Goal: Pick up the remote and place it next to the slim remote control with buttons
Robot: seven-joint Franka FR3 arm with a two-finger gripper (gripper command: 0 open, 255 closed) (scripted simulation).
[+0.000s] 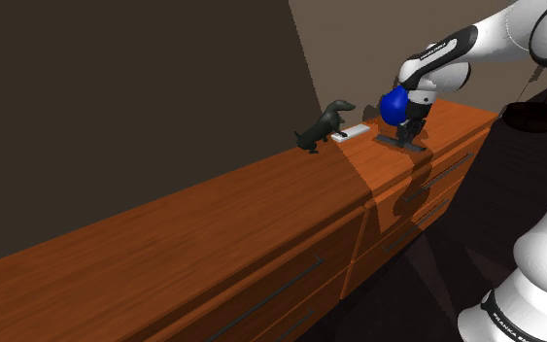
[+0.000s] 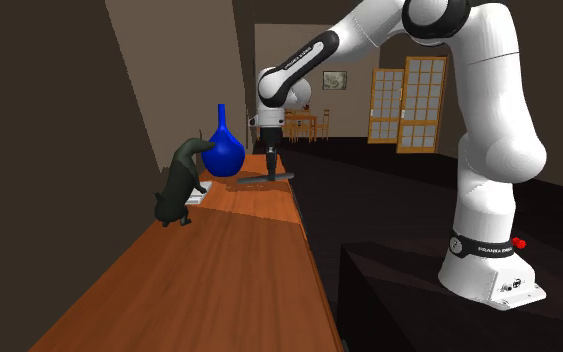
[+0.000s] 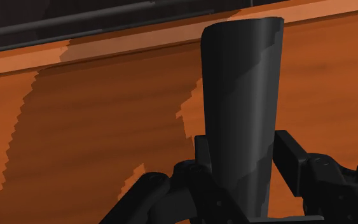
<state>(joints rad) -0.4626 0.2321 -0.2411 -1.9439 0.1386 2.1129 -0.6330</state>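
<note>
In wrist cam, tool (image 3: 244, 151) grips dark remote (image 3: 241, 83); shoulder cam shows white remote (image 1: 351, 132).

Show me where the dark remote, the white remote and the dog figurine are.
dark remote (image 3: 241, 108): wrist view, middle of its body.
white remote (image 1: 350, 133): shoulder view, its top face.
dog figurine (image 2: 180, 182): second exterior view, its flank.

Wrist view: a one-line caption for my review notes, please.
Black fingers clasp a dark remote, wooden dresser top behind it.
</note>
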